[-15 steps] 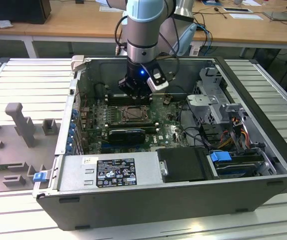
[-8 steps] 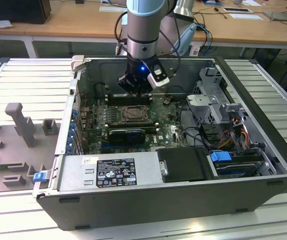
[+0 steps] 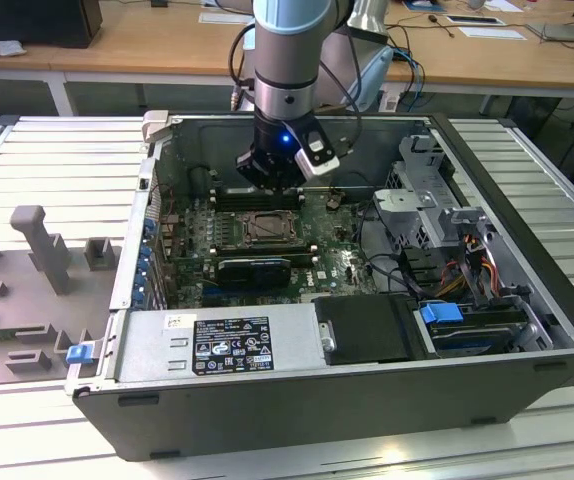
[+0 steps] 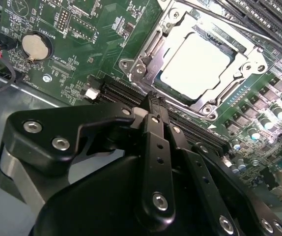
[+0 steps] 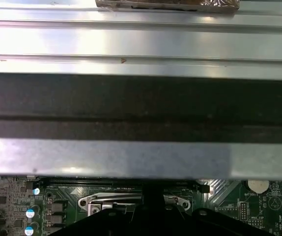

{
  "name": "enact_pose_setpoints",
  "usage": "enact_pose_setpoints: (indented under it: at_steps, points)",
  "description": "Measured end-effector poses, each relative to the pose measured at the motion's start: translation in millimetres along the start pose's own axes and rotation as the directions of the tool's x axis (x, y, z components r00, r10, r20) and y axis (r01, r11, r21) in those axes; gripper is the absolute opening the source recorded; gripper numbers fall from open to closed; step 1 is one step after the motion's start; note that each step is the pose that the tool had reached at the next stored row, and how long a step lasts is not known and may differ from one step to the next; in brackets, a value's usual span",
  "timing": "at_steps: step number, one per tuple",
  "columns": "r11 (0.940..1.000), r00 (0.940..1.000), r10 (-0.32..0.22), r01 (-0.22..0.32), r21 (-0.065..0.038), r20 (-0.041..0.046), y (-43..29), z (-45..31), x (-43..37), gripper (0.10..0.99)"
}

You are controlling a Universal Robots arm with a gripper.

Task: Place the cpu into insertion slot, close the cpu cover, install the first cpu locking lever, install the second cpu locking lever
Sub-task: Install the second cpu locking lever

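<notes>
One cpu (image 4: pixel 195 61) sits in the slot (image 4: pixel 146 54), cover (image 4: pixel 219 93) down around it; the claw (image 4: pixel 153 105), pinched together and empty, hovers beside it.

cpu (image 4: pixel 195 63) face pale, smooth, brightly reflective metal; cpu cover (image 4: pixel 148 46) bare silver metal, glossy; motherboard (image 4: pixel 82 54) green, semi-gloss laminate; pincer (image 4: pixel 153 105) matt black metal with bright steel screw heads; computer case (image 3: pixel 527 330) dull grey sheet metal; surface (image 3: pixel 57 160) ribbed, pale brushed metal.
</notes>
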State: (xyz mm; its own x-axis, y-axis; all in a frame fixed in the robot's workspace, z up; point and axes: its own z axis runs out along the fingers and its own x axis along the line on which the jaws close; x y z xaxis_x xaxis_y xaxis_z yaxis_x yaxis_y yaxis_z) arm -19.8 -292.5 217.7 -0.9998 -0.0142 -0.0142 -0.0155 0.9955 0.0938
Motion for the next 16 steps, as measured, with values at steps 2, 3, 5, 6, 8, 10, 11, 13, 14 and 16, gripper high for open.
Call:
enact_pose_setpoints:
  at_steps: [2, 3, 5, 6, 8, 10, 11, 13, 14, 16]
  points:
    - [1.0000, 1.0000, 0.000, 0.000, 0.000, 0.0000, -0.9, 0.0, 0.0, 0.106]
    - [1.0000, 1.0000, 0.000, 0.000, 0.000, 0.0002, -1.5, 0.0, 0.0, 0.106]
    - [1.0000, 1.0000, 0.000, 0.000, 0.000, 0.0001, -1.9, -0.1, 0.0, 0.106]
    - [1.0000, 1.0000, 0.000, 0.000, 0.000, 0.0001, -2.0, -0.1, 0.0, 0.106]
    - [1.0000, 1.0000, 0.000, 0.000, 0.000, 0.0001, -2.3, -0.1, 0.0, 0.106]
    - [1.0000, 1.0000, 0.000, 0.000, 0.000, 0.0001, -2.6, -0.1, 0.0, 0.106]
    - [1.0000, 1.0000, 0.000, 0.000, 0.000, 0.0001, -2.9, -0.2, 0.0, 0.106]
    - [1.0000, 1.0000, 0.000, 0.000, 0.000, 0.0001, -3.6, -0.2, 0.0, 0.106]
    - [1.0000, 1.0000, 0.000, 0.000, 0.000, 0.0000, -4.1, -0.3, 0.1, 0.106]
    - [1.0000, 1.0000, 0.000, 0.000, 0.000, 0.0001, -4.6, -0.3, 0.1, 0.106]
